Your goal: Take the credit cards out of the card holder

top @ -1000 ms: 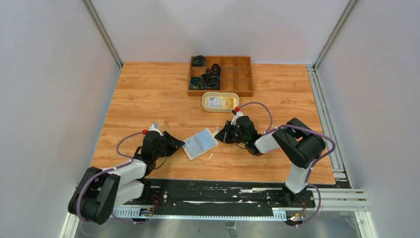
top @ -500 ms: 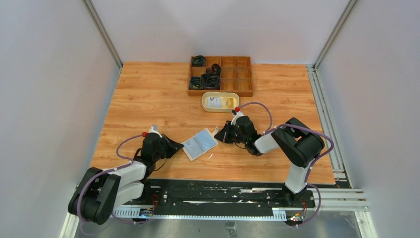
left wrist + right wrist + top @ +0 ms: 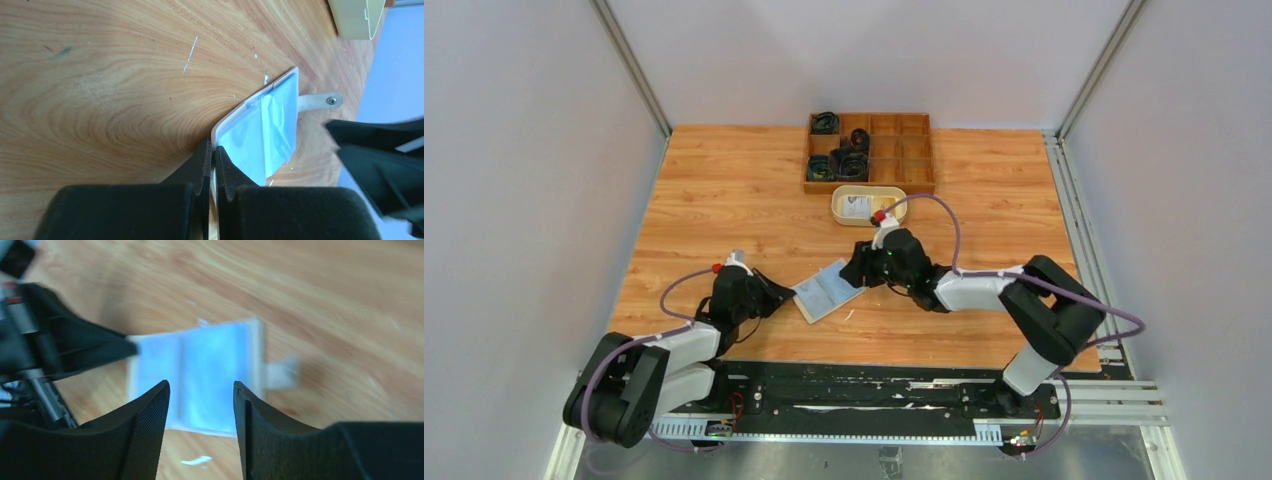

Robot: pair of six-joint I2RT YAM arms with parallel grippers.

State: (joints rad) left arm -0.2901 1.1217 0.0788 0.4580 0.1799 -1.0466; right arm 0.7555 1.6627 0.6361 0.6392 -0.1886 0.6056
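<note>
Extraction step: card holder (image 3: 316,102) is pinched by left jaws; right jaws are spread over credit cards (image 3: 252,137). Next, one card edge likely must be gripped.

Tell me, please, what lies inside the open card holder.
Pale blue-grey credit cards show in both halves of the card holder. How many there are cannot be seen: any card lying beneath the top ones is covered.

The wood-grain worktop (image 3: 724,200) carries an open card holder (image 3: 827,291) near its middle, toward the near edge. At the far edge sits a wooden compartment tray (image 3: 919,188), with a cream oval dish (image 3: 864,222) just on its near side. Small white flecks (image 3: 848,314), possibly scratches, mark the surface beside the holder.
</note>
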